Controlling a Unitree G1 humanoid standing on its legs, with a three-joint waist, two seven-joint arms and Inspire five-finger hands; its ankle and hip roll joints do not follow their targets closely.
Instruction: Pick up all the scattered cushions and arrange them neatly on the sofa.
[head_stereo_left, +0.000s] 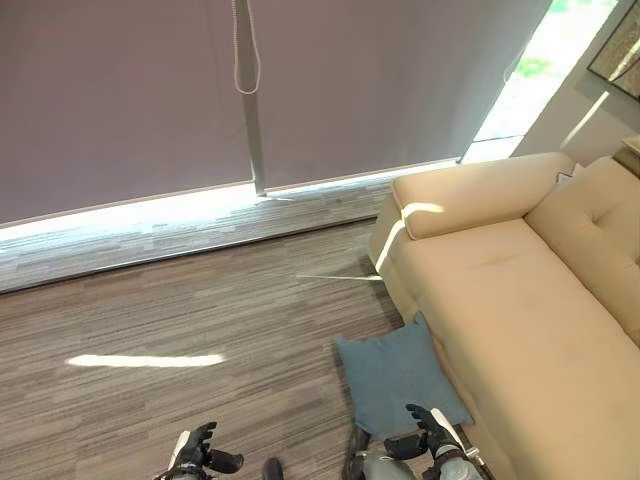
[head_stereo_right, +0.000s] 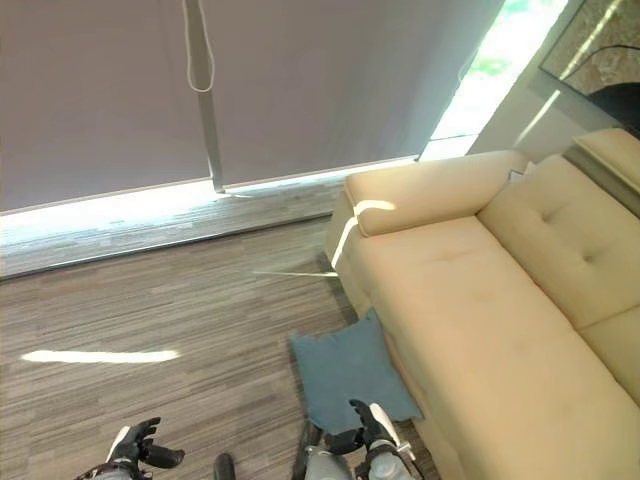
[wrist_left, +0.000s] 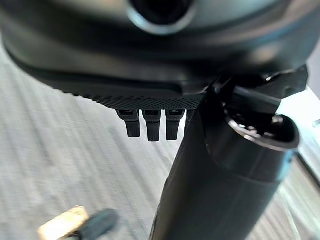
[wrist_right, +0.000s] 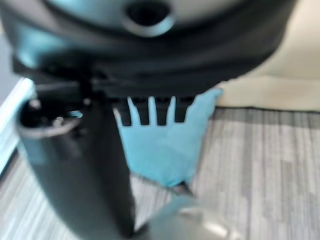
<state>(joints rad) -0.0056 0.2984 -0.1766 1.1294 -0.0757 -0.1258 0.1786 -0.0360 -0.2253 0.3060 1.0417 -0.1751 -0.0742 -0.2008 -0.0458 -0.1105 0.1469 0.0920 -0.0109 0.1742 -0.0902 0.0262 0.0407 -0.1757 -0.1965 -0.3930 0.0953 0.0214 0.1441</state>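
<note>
A blue cushion (head_stereo_left: 393, 372) lies flat on the wood floor, against the front of the beige sofa (head_stereo_left: 500, 290) near its left armrest. In the right wrist view the cushion (wrist_right: 165, 145) shows past the fingers (wrist_right: 142, 116), with the sofa base (wrist_right: 280, 75) behind it. My right hand (head_stereo_left: 430, 428) hovers open over the cushion's near edge, holding nothing. My left hand (head_stereo_left: 200, 450) hangs open over bare floor well left of the cushion, and its fingers (wrist_left: 152, 127) are relaxed and empty.
The sofa's seat (head_stereo_right: 480, 330) and tufted back cushion (head_stereo_right: 565, 235) are bare. A wall of lowered grey blinds (head_stereo_left: 130, 90) with a hanging cord (head_stereo_left: 243, 60) runs along the far side. Open wood floor (head_stereo_left: 180, 320) spreads to the left.
</note>
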